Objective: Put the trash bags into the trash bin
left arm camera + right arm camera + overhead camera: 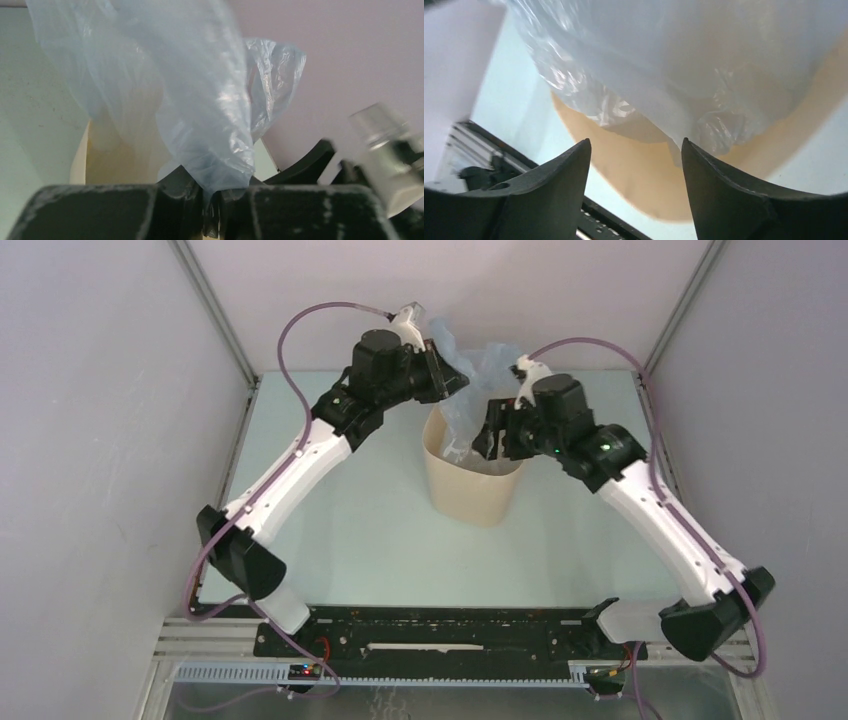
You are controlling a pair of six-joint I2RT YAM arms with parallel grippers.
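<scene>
Over trash bin point(475, 490), trash bag point(458, 352) lengthwise vertical

The table point(340, 540) is pale green, flat and smooth. Three plain walls stand round it: a left wall point(100, 440), a back wall point(450, 290) and a right wall point(775, 390) — all a soft grey-purple. Thin silver posts point(215, 310) run up the back corners. At the near edge a long black plate point(500, 625) lies on silver rails point(200, 645). The light is soft and even.
</scene>
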